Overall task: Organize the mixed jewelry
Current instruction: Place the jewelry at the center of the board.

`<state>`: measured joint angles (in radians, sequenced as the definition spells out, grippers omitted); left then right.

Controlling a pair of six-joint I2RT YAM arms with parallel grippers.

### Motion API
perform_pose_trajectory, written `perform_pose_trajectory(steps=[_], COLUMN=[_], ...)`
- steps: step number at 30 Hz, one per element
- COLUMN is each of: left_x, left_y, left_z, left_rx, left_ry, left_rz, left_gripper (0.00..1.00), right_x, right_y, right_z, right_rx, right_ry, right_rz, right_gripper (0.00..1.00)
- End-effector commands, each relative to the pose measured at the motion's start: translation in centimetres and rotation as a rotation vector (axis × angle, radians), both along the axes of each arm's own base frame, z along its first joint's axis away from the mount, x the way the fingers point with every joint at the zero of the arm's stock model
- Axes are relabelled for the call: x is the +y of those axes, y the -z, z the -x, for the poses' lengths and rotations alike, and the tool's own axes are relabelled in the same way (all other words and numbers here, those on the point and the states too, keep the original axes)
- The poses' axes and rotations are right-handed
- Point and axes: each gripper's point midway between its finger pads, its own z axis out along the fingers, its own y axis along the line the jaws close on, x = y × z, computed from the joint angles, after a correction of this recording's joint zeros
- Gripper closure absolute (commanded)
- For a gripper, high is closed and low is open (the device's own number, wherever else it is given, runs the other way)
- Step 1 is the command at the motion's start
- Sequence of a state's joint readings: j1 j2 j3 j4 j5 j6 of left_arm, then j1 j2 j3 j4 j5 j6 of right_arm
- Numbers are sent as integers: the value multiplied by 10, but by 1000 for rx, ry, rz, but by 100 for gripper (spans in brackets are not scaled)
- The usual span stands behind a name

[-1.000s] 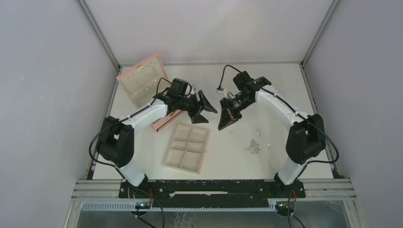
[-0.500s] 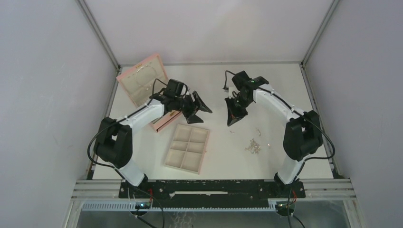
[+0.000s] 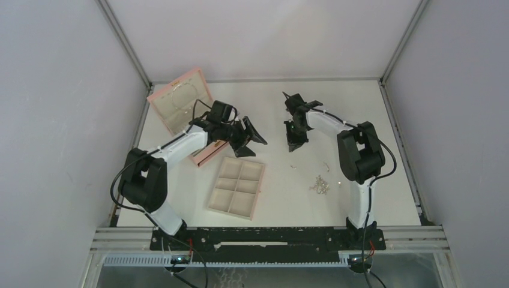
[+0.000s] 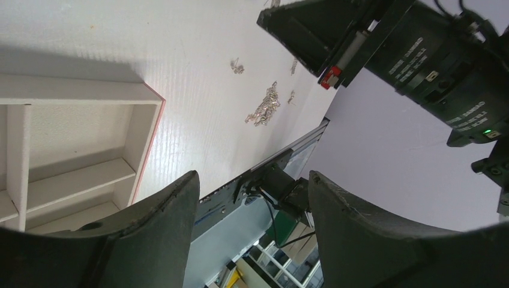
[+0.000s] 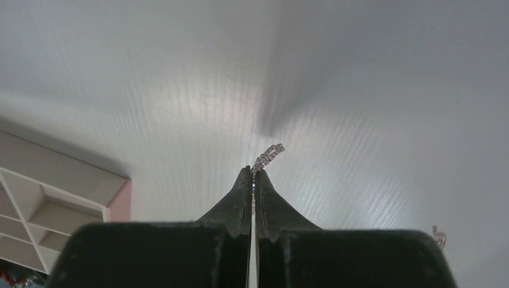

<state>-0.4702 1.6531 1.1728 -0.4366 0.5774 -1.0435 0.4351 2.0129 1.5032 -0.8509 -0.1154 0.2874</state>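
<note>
Silver and tiny, the loose jewelry (image 3: 321,185) lies in a small heap on the table, to the right of the beige tray (image 3: 237,187) and well apart from it. The pieces look light, limp and slippery, so a fingertip pinch on a link or clasp seems best. The right gripper (image 5: 252,175), beyond the tray's far right corner, is closed tight on the end of a short chain (image 5: 268,157). The left gripper (image 4: 252,180) hangs past the tray's far edge, jaws apart, holding nothing.

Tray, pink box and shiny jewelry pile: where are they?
Tray (image 3: 222,203), top view, near-left compartment floor.
Pink box (image 3: 177,120), top view, flat open panel.
Jewelry pile (image 3: 320,185), top view, middle of the cluster.
</note>
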Motion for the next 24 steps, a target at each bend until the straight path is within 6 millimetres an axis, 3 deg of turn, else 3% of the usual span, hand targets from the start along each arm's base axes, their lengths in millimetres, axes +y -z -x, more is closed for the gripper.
perform_pose_trajectory(steps=[1,7,13,17,21,24], left_x=[-2,-3,-3,-2,-1,1], left_y=[-31,-28,-25,-25,-26,-27], left_z=[-5,-4,-4,-5,-6,-7], left_rx=[-97,-92,-85,-88,-111,-177], left_ry=[20,28,30,29,28,70], left_rz=[30,26,22,20,-3,-99], left_gripper=[29,29,29,29,29,28], right_x=[24,55,70,59,33,15], right_y=[-14,-6,-18,-34,-45,-51], right_z=[-39,-25,-2,-6,-27,-38], right_rx=[-125,-66,-11,-75,-169,-250], right_ry=[30,-43,-115,-72,76,126], right_rz=[-55,-117,-187,-191,-204,-160], right_gripper=[100,76,74,74,75,41])
